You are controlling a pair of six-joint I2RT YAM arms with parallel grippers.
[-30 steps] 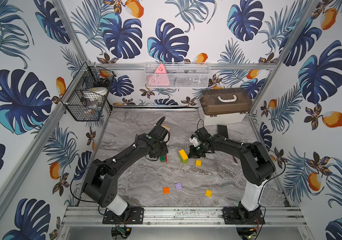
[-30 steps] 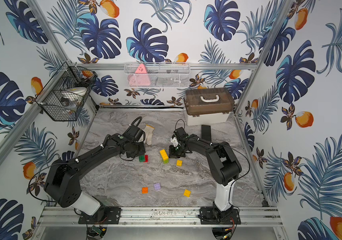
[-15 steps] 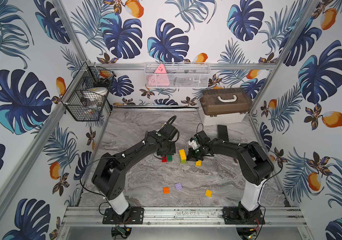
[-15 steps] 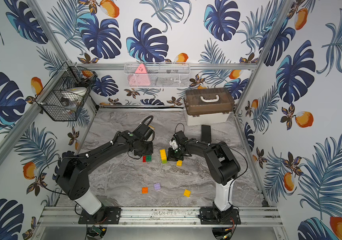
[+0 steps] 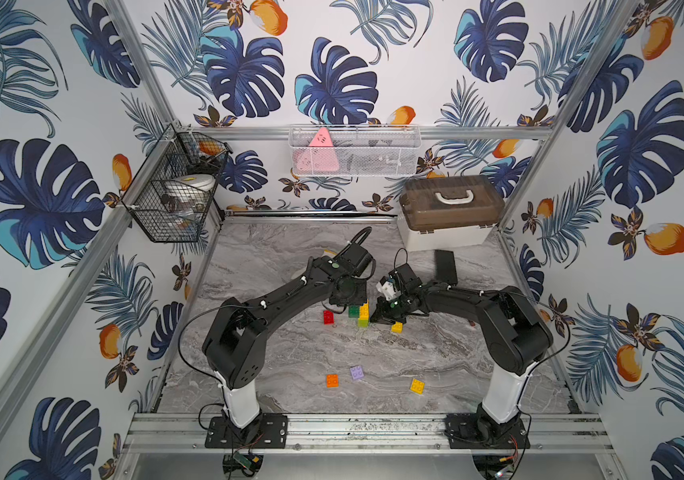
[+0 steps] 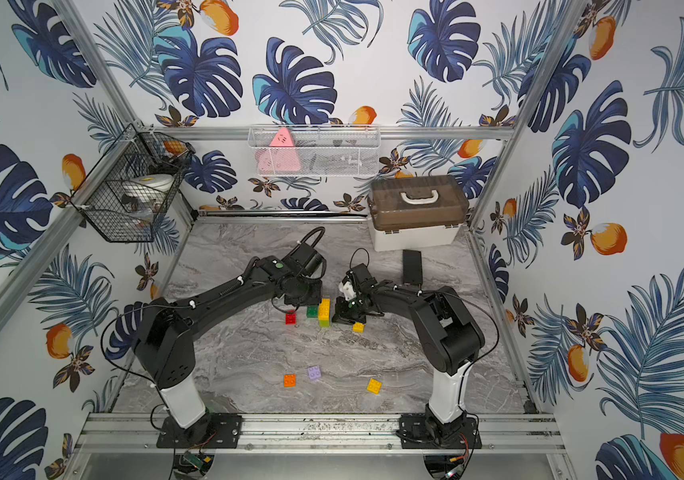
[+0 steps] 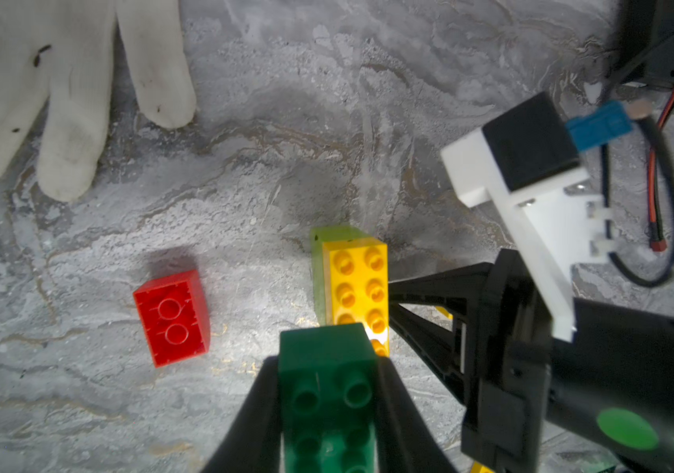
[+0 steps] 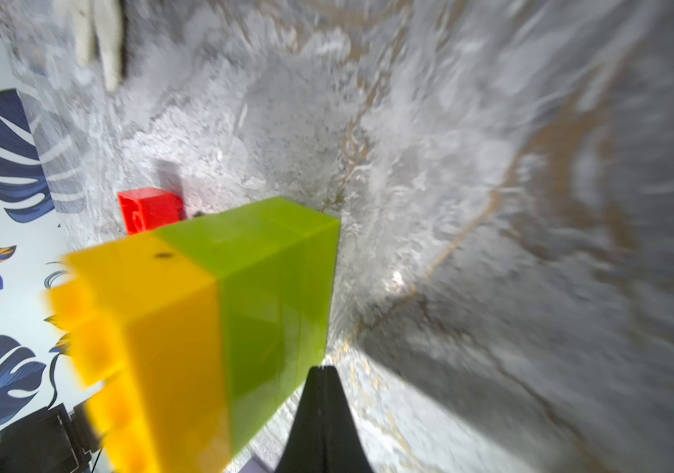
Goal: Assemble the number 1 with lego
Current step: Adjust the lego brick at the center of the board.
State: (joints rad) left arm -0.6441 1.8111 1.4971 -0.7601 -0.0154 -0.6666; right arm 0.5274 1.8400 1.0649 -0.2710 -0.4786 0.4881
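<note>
Well, the left gripper (image 7: 327,364) clamps a dark green brick (image 7: 327,405) beside the yellow-lime stack (image 7: 355,282). The right gripper (image 8: 321,379) is clenched beside it.

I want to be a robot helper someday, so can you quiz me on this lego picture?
1. True or false: the red brick sits stacked on the long yellow brick.
2. Which do the left jaws hold? A the red brick, B the dark green brick, C a blue brick.
3. How many single bricks lie near the front rail?
Key: 1 false, it lies alone on the table. 2 B. 3 three: an orange brick, a lilac brick, a small yellow brick.
</note>
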